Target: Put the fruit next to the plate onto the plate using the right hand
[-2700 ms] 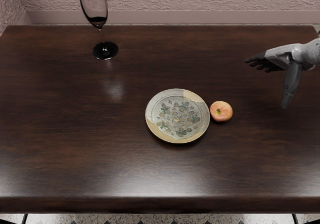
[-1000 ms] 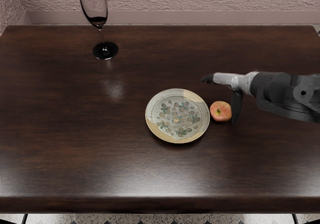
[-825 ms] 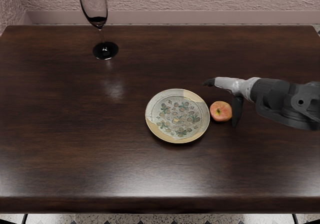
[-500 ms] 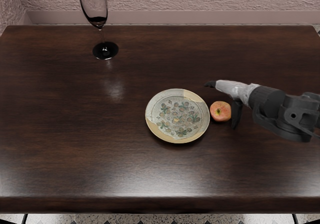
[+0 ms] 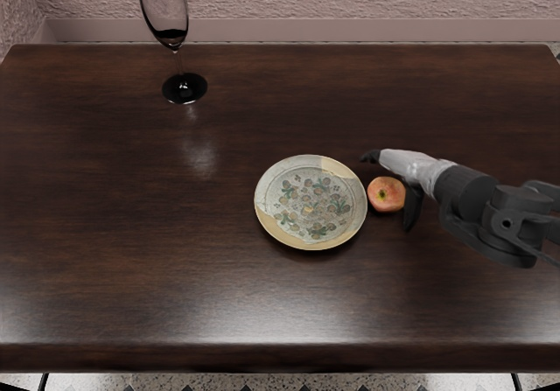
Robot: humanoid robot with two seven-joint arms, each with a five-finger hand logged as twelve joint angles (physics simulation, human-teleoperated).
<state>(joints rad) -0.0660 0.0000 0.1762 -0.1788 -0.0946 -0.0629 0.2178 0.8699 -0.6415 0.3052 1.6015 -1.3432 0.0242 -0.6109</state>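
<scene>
1. back left: wine glass (image 5: pixel 166 24), upright, contents unclear, well clear of the work.
2. centre: plate (image 5: pixel 265 190), empty, awaits fruit.
3. just right of plate rim: fruit (image 5: pixel 386 193), on the table (image 5: pixel 131 260), not on plate yet.
4. right hand (image 5: pixel 407 177) unclenched, brackets fruit: fingers (image 5: pixel 389 157) behind, thumb at its right; looks staged for a grasp, grips nothing.

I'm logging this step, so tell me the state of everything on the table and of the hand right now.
fruit: lying on the table, close beside the plate's right edge, not lifted.
plate: flat on the table, with nothing on it.
wine glass: standing on its foot at the far left.
right hand: open, fingers stretched behind the fruit, thumb down on its right side, not closed on it.
</scene>
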